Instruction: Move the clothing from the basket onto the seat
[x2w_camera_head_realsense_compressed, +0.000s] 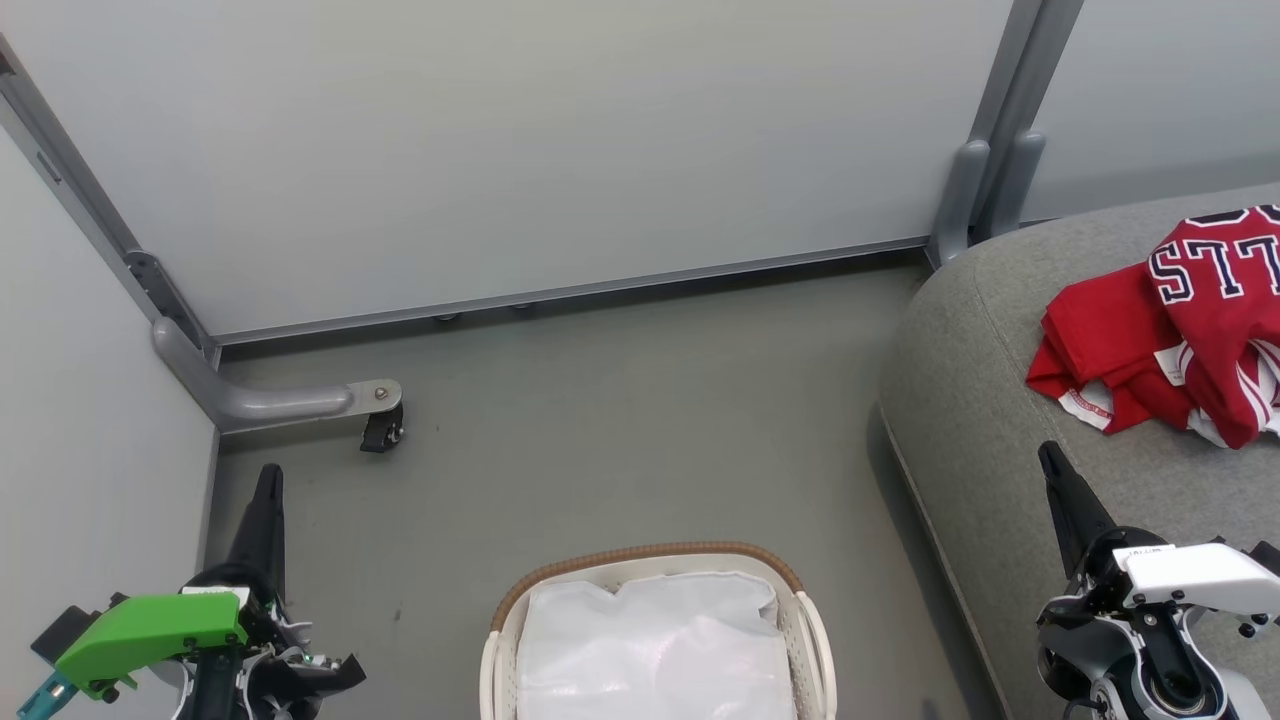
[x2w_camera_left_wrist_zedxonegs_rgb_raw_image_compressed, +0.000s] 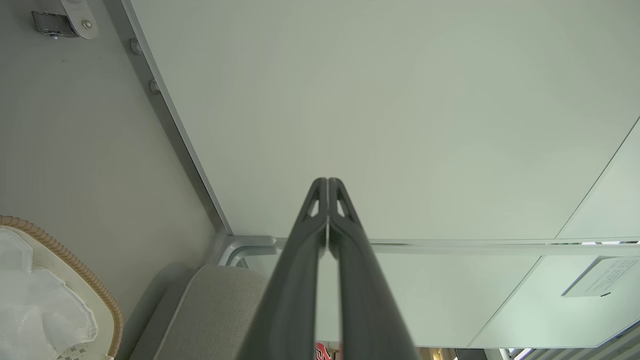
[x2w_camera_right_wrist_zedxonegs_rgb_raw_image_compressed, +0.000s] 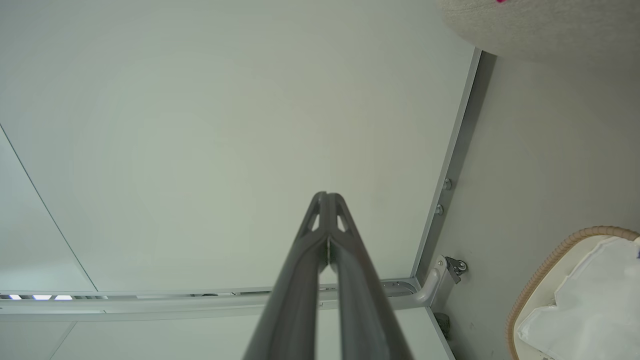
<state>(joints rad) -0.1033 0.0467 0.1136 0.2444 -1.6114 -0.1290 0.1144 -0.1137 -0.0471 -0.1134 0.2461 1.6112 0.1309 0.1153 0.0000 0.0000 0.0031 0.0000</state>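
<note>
Pale partition panels (x2w_camera_head_realsense_compressed: 560, 150) in grey metal frames stand behind and to the left of a grey floor (x2w_camera_head_realsense_compressed: 620, 440). The seat (x2w_camera_head_realsense_compressed: 1000, 400), a broad grey upholstered cushion with a rounded corner, is at the right of the head view. Its edge runs down towards the lower right.

The basket (x2w_camera_head_realsense_compressed: 650, 550) stands on the floor at the bottom centre, well apart from the seat. Its brown woven rim curves over white perforated walls, and a crumpled white liner (x2w_camera_head_realsense_compressed: 650, 640) lies inside it.

The clothing (x2w_camera_head_realsense_compressed: 1150, 340) lies in a heap on the seat near the right edge. The lettered jersey (x2w_camera_head_realsense_compressed: 1220, 300) is draped over the plain red garment (x2w_camera_head_realsense_compressed: 1100, 330), with white hems and tags poking out underneath. A sliver of red at the bottom of the left wrist view, between the fingers, is probably the same heap.

The left gripper (x2w_camera_head_realsense_compressed: 268, 480) points up over the floor at the lower left, beside the wall. In its wrist view its fingertips (x2w_camera_left_wrist_zedxonegs_rgb_raw_image_compressed: 320, 192) press together, so it is closed. The right gripper (x2w_camera_head_realsense_compressed: 1050, 458) hangs over the seat's near edge below the clothing, apart from it, and is likewise closed tip to tip (x2w_camera_right_wrist_zedxonegs_rgb_raw_image_compressed: 327, 196).

A small black caster (x2w_camera_head_realsense_compressed: 380, 432) sits under a grey bracket foot (x2w_camera_head_realsense_compressed: 270, 400) at the left wall.
</note>
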